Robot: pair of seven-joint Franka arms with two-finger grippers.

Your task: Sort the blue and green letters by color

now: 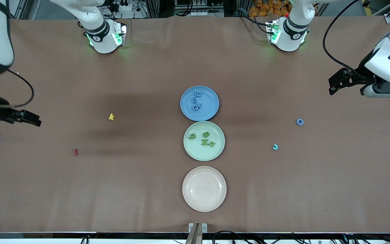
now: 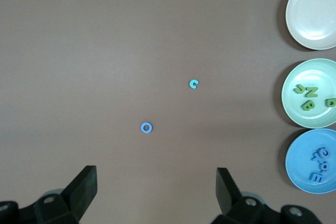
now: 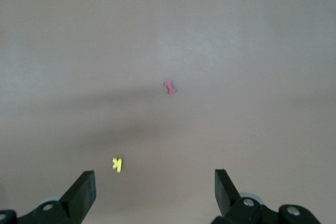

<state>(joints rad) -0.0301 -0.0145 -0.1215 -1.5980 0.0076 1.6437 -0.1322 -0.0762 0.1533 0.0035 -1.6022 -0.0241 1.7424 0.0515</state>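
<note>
Both grippers wide open, holding nothing: left gripper (image 2: 156,192) over blue O (image 1: 300,122) and teal c (image 1: 275,147), right gripper (image 3: 155,195) over yellow k (image 1: 111,117), red piece (image 1: 75,152). Blue plate (image 1: 212,95), green plate (image 1: 195,150) loaded, pink plate (image 1: 204,188) bare.

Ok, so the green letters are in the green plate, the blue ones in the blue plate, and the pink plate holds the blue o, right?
Not quite. The pink plate holds nothing; the blue o lies on the table toward the left arm's end, as the front view shows. The green letters are in the green plate and the blue ones in the blue plate.
</note>
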